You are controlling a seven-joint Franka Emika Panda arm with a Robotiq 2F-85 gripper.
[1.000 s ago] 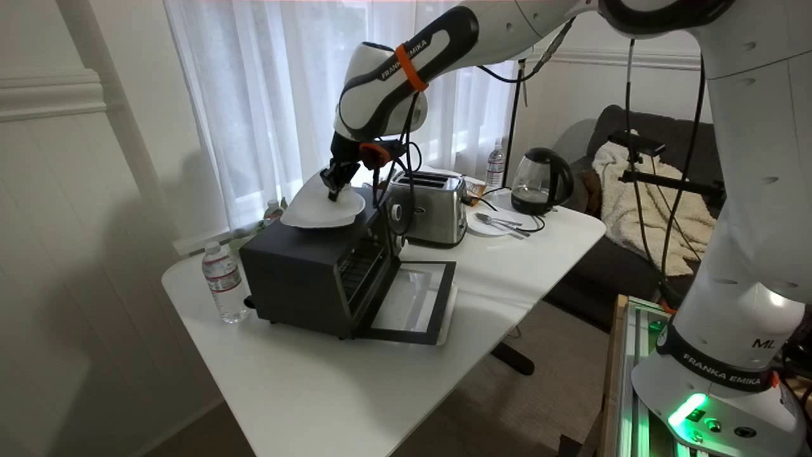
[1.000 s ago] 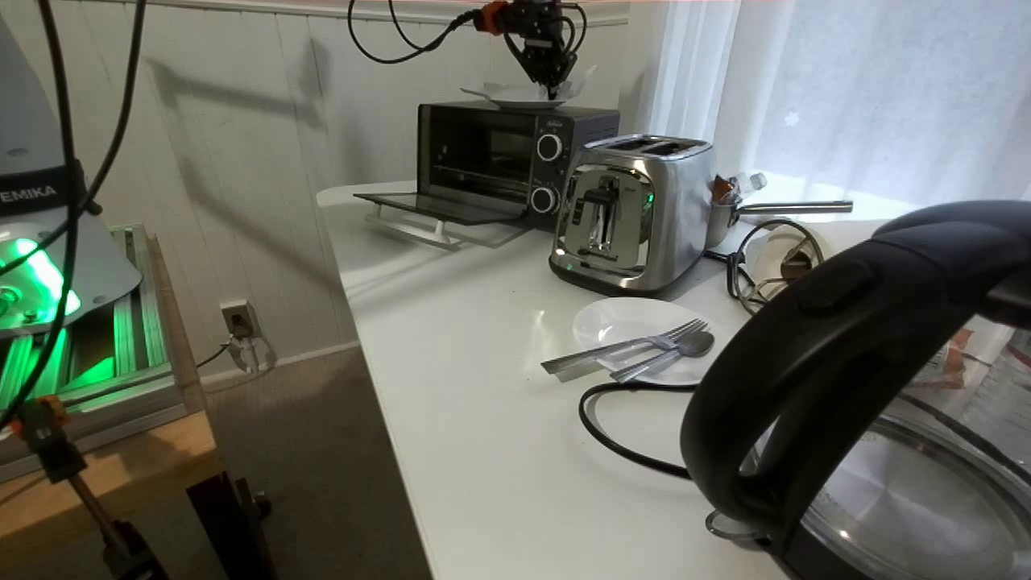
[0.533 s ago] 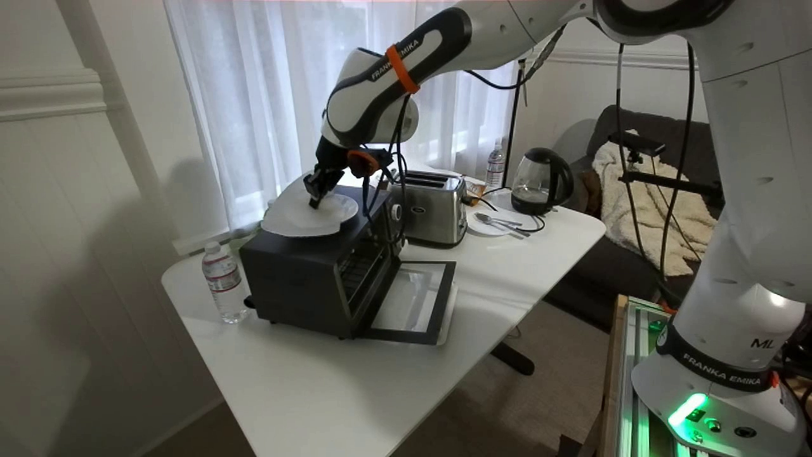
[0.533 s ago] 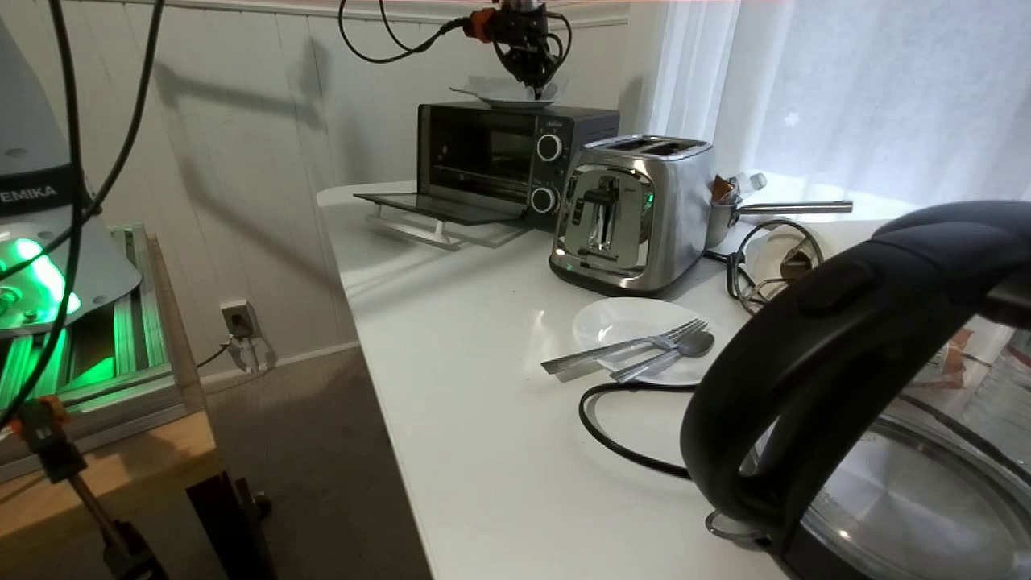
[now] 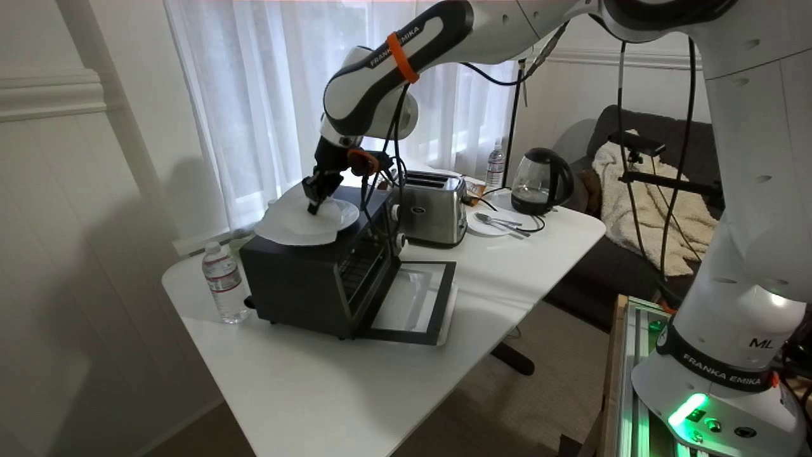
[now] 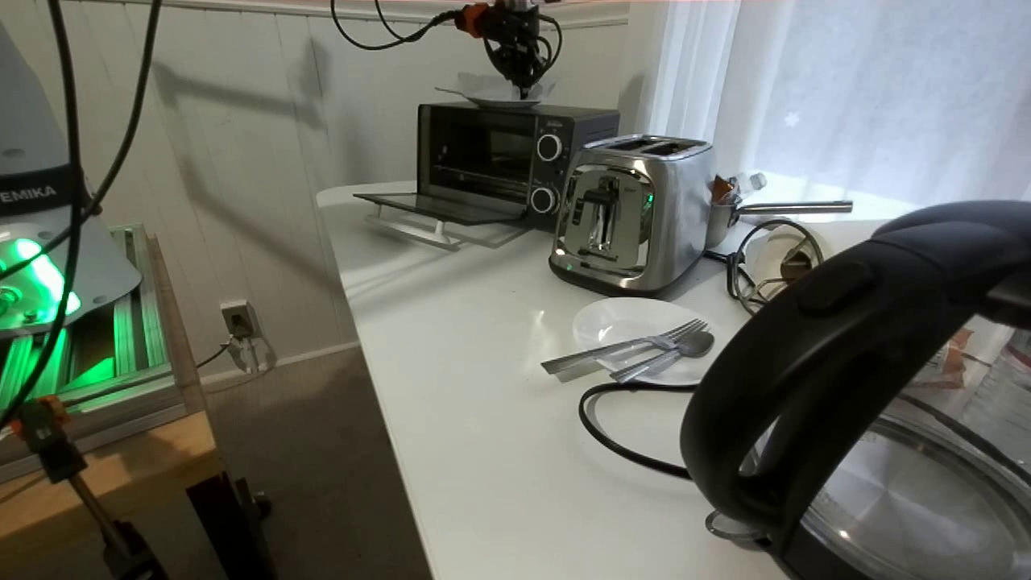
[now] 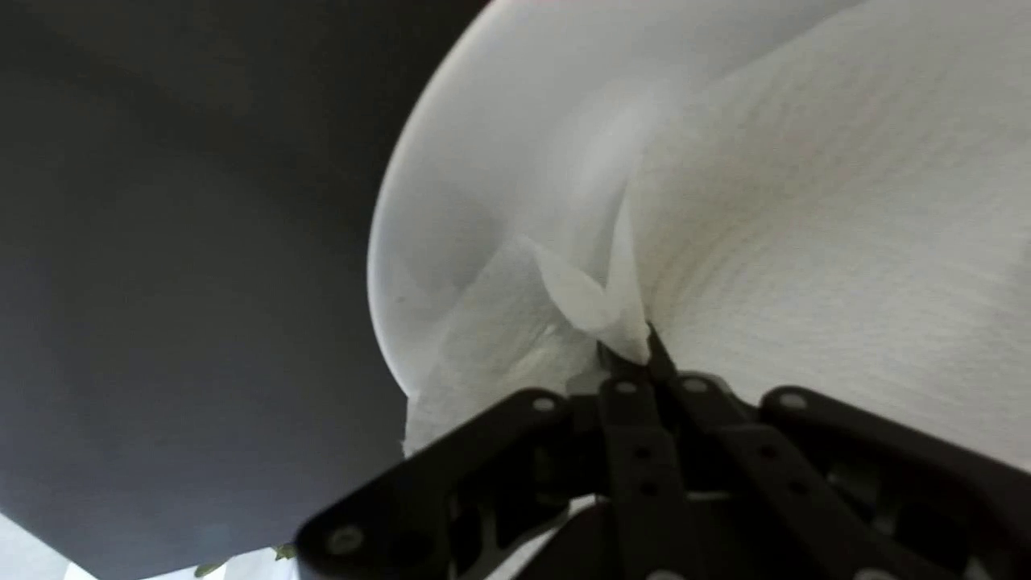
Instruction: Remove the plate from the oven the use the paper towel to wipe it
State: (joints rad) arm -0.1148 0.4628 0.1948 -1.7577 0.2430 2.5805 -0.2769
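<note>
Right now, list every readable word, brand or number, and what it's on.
"FRANKA EMIKA": black band on the robot's base.
"ML": white column above it.
"FRANK…MIKA": forearm, middle hidden under an orange strap.
"EMIKA": same band, in an exterior view.
Too small or blurred: marks on the oven, toaster and bottle labels.

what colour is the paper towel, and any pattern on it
The paper towel is white with faint curved texture lines, seen best in the wrist view.
</note>
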